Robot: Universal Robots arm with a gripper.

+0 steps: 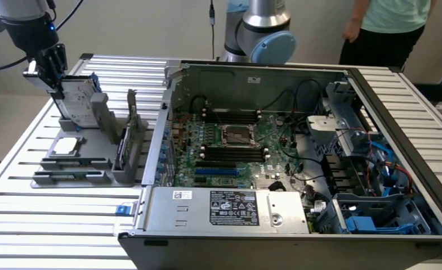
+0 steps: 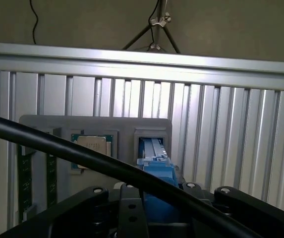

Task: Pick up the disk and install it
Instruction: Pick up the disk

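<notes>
The disk [image 1: 78, 98] stands on edge in the back slot of a grey holder [image 1: 81, 169] on the slatted table, at the exterior view's left. It is silver-grey with a blue caddy frame. My gripper [image 1: 53, 76] has come down on its top edge, with a black finger on each side. In the wrist view the blue caddy of the disk [image 2: 156, 166] sits between the black fingers [image 2: 82, 206] of my gripper [image 2: 156, 201], which looks shut on it. The disk's lower part still rests in the holder.
A square silver chip [image 1: 65, 145] and upright cards [image 1: 126, 140] share the holder. The open computer case [image 1: 281, 152] lies at the exterior view's right, with a silver labelled box [image 1: 228, 208] and blue bays [image 1: 371, 222]. A person [image 1: 389, 28] stands behind the table. A black cable [image 2: 57, 144] crosses the wrist view.
</notes>
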